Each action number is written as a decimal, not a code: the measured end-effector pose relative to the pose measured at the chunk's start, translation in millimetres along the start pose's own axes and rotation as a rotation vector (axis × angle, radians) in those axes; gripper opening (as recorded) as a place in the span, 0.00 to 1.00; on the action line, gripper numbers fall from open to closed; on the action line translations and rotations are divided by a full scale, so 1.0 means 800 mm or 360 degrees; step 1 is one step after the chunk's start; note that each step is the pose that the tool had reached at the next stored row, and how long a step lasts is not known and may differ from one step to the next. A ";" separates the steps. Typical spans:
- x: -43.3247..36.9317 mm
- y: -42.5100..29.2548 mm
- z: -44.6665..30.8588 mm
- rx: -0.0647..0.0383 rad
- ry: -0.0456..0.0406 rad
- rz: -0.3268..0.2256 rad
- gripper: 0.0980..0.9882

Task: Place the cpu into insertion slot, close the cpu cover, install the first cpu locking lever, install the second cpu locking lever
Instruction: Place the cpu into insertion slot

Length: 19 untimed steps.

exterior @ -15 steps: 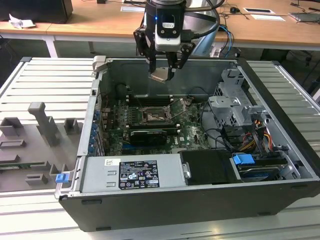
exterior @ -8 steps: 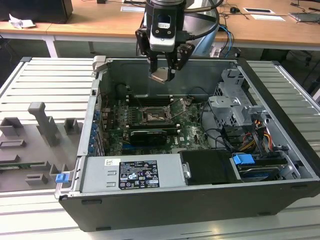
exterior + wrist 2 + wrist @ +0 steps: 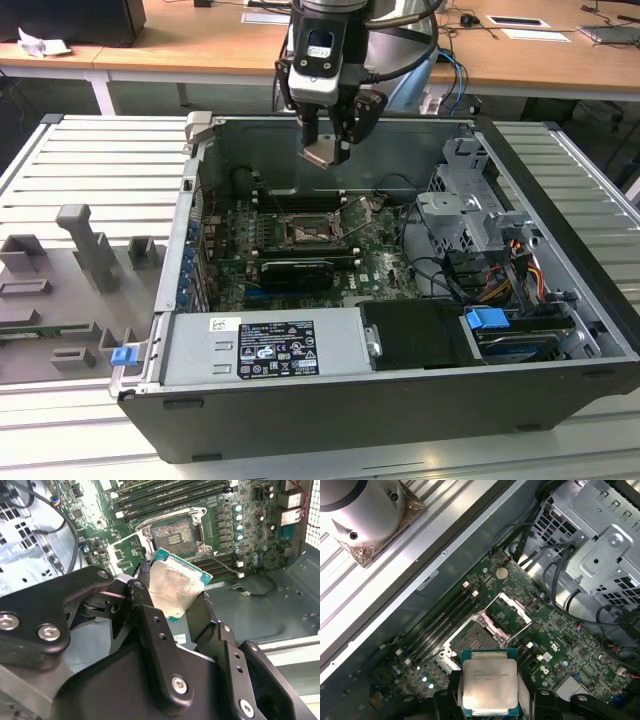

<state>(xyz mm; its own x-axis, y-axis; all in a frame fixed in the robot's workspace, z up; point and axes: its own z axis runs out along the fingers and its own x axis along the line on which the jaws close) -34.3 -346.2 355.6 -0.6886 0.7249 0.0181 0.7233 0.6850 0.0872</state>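
Hanging over the open case (image 3: 400, 420) on the bench (image 3: 90, 170), the jaws are closed on the cpu (image 3: 322, 150). They pinch it by two opposite edges and are spread no wider than the chip itself. In both wrist views the black fingers (image 3: 442, 700) press against its sides with no gap that I can make out. Its pale metal face is turned up toward the wrist, and the green rim shows around it. The chip is tilted rather than level and touches nothing but the fingers.

As I judge it, none of the four steps is complete. The cpu is well above the board (image 3: 380, 265), near the case's far wall in the exterior view, and not yet down at the slot (image 3: 305, 232). The slot lies bare about mid-board, beside the long memory slots. Its dark contact field is uncovered in the second wrist view, inside a grey rim.

The cover (image 3: 506, 611) stands swung up off the slot on its hinge, with its cut-out centre visible in the first wrist view. With the cover raised, both levers must be unlatched, though I cannot trace them clearly. Seating the chip, closing the cover and setting both levers are all left to do.
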 end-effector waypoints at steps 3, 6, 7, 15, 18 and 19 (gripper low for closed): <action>0.000 -0.0001 0.0016 -0.0001 -0.0009 0.0098 0.48; 0.000 -0.0002 0.0028 -0.0003 -0.0018 0.0205 0.48; 0.000 -0.0003 0.0036 -0.0003 -0.0021 0.0230 0.48; 0.000 -0.0011 0.0113 -0.0004 -0.0022 0.0244 0.48; 0.000 -0.0013 0.0126 -0.0004 -0.0022 0.0246 0.48; 0.000 -0.0013 0.0129 -0.0004 -0.0022 0.0248 0.48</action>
<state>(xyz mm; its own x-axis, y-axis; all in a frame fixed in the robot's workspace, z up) -34.3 -346.3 345.3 -0.5674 0.8233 0.0178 0.8212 0.5641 0.0868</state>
